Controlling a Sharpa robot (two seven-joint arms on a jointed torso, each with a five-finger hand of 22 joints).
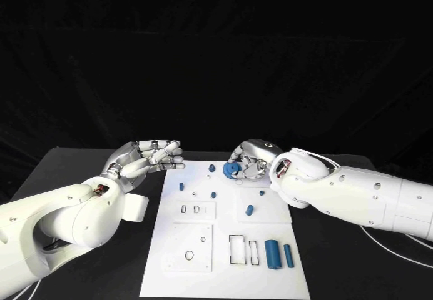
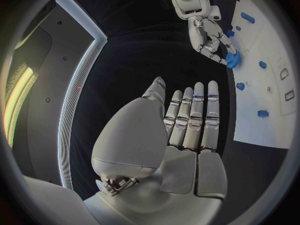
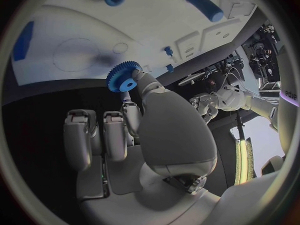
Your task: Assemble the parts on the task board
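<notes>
At the far end of the flat white plastic task board (image 1: 226, 250), the right hand (image 1: 251, 159) holds a small blue round gear with teeth (image 1: 232, 170). The gear is pinched between the thumb and a fingertip, w/ the other fingers curled in next to it. In the right wrist view the gear (image 3: 123, 76) sits at the tips of the fingers (image 3: 139, 80), just over the board's far edge, near a faint round outline on the board (image 3: 75, 55). The gear hangs above the board, not touching it.

The left hand (image 1: 144, 161) is off the board, over the black table (image 1: 81, 169) by the board's far left corner. It holds nothing. Its fingers are stretched out close together, as the left wrist view shows (image 2: 187, 125). That view also shows the right hand (image 2: 209, 37) across from it w/ the gear (image 2: 232, 60) at its fingertips.

Other small blue parts lie on the board. A little blue peg (image 1: 212, 167) stands just left of the gear. More small blue pegs (image 1: 181, 186) are a bit nearer, and another small blue piece (image 1: 249, 210) sits near the middle. Two long blue bars (image 1: 271, 254) lie side by side near the front right, next to some empty rectangle slots (image 1: 236, 249). An oval hole (image 1: 189, 255) is at the front left.
</notes>
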